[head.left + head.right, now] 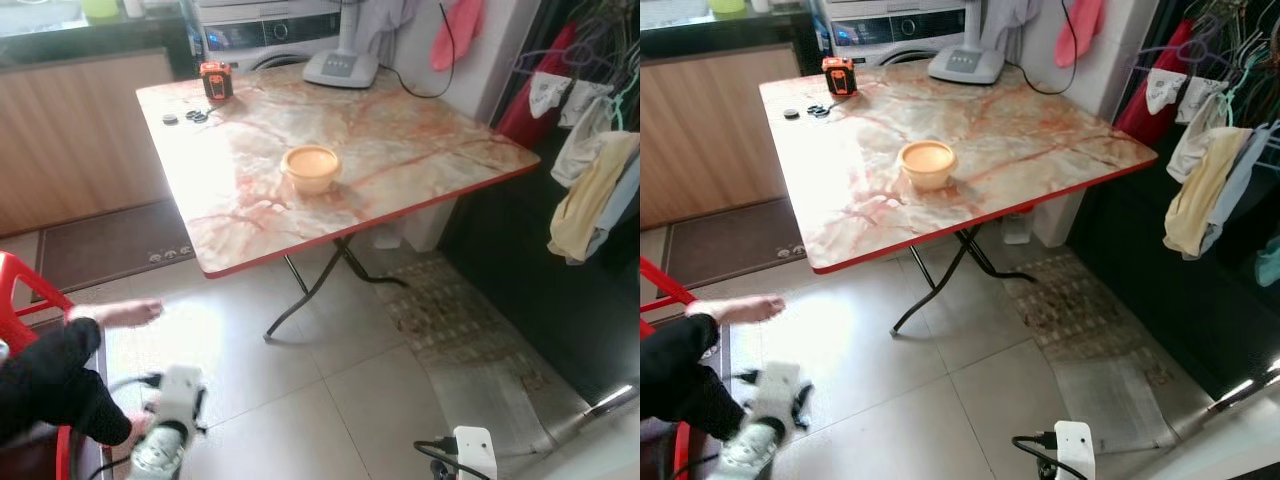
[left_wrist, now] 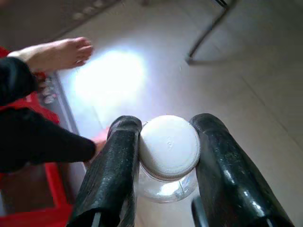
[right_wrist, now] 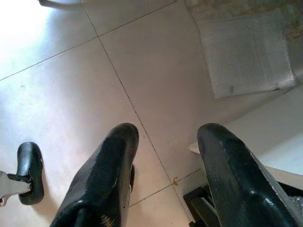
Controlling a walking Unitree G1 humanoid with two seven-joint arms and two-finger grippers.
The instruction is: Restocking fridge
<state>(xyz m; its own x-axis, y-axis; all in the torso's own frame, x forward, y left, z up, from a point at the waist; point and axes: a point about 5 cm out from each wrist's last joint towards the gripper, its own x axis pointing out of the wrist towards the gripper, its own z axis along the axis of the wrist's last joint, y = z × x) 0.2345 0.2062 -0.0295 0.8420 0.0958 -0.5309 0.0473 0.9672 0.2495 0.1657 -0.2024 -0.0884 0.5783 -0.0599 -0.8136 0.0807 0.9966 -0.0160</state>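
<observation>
Left tool was clamped on a clear jar with a white lid, held low over the tiled floor beside a person's bare foot. Right tool hung open, empty, above the floor. An orange bowl sat on the marble table.

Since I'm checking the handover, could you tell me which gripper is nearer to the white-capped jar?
Left. The left gripper has its fingers closed around the white-capped jar, low beside the seated person. The right gripper hangs open over bare floor tiles, apart from it.
</observation>
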